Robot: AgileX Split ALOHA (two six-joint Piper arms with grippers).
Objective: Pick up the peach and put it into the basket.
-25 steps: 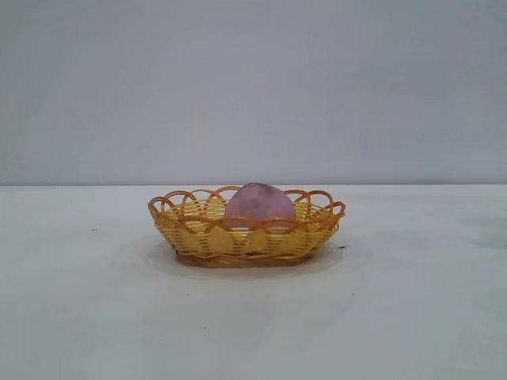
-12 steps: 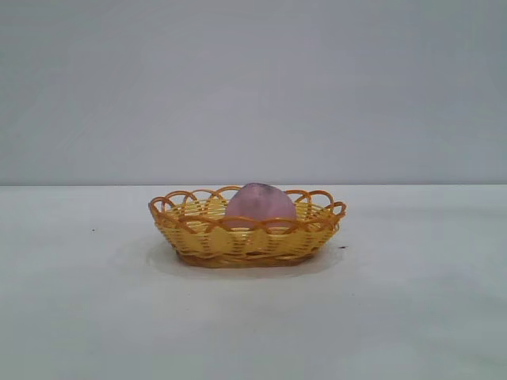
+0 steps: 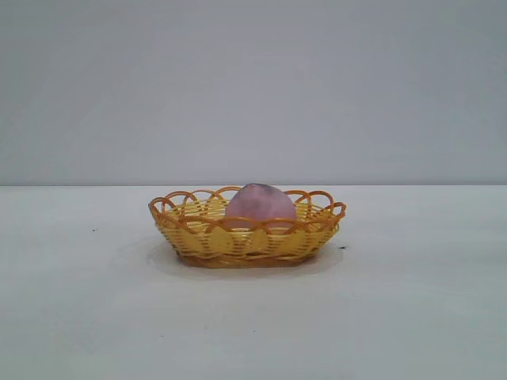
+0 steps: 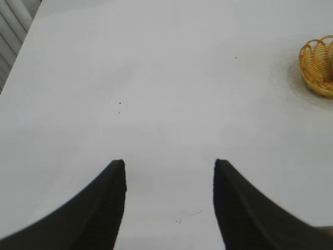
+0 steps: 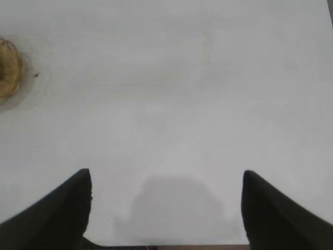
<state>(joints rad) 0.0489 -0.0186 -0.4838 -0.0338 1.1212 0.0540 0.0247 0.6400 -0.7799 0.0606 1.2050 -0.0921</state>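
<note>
Peach (image 3: 260,201) resting in the basket (image 3: 198,235) on the white desk (image 3: 412,317).

The peach sits inside the yellow woven basket, its top above the orange looped rim. The left tool (image 4: 169,174) hangs over bare desk, fingers apart and empty, basket well off to one side. The right tool (image 5: 166,185) is spread wider, also empty, over bare desk away from the basket.

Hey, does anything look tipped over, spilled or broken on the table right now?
Nothing stands out. The yellow woven basket with the orange scalloped rim sits flat on the white table, the pinkish-purple peach resting inside.
</note>
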